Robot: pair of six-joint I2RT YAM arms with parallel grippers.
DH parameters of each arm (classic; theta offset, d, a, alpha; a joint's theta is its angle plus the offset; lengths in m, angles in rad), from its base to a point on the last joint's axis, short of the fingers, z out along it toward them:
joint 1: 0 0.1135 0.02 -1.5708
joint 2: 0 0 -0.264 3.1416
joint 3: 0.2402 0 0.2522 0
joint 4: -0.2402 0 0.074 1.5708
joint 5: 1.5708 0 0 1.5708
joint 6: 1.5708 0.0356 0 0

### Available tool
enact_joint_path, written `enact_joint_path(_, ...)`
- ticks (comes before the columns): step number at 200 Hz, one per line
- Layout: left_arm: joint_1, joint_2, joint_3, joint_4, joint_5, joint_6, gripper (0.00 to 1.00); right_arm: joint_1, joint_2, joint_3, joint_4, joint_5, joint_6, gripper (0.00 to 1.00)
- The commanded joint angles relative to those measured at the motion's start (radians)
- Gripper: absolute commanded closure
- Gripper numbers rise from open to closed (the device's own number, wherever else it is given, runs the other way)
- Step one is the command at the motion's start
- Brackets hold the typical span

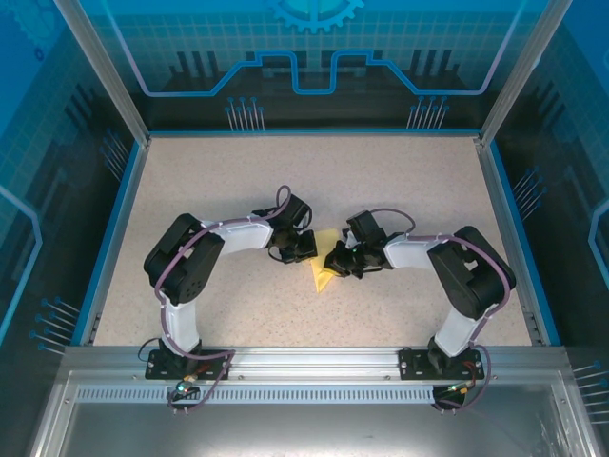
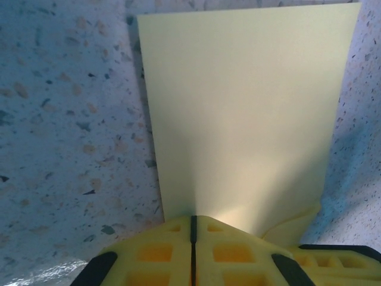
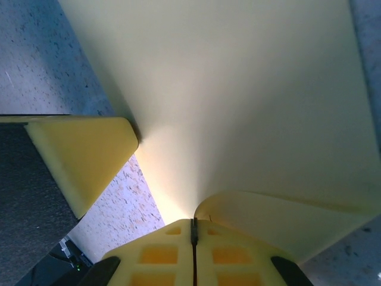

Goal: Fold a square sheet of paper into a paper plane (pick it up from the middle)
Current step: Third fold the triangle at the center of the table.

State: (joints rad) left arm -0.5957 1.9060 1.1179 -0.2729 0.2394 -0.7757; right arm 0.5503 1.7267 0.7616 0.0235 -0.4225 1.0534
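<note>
the speckled bench fills the middle of the blue-walled box. two arms stand at its near edge. the left arm goes up from its base, bends at a high elbow and reaches to the right. the right arm does the same thing the other way, reaching to the left. the two wrists meet in the middle of the bench, both tipped down and very near each other.

between them is the pale yellow paper. from above it looks like a pointed shape, with the tip toward the arm bases. it sits at the middle of the bench. i cannot tell if it rests on the bench or hangs just over it.

the left tool has its yellow fingers pressed together, pinching one edge of the paper. the right tool is pressed together too, pinching the paper, and a flap of paper curls right beside it.
</note>
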Motion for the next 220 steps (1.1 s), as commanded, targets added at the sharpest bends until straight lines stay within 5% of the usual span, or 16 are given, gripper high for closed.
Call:
enact_joint_path(1, 0.000, 0.027, 0.017, -0.046, -0.018, 0.024, 0.92, 0.015, 0.023, 0.029, 0.010, 0.002, -0.022, 0.93)
enact_joint_path(220, 0.000, 0.033, 0.008, -0.044, -0.014, 0.026, 0.94, 0.020, 0.064, 0.056, 0.021, -0.034, -0.094, 0.93)
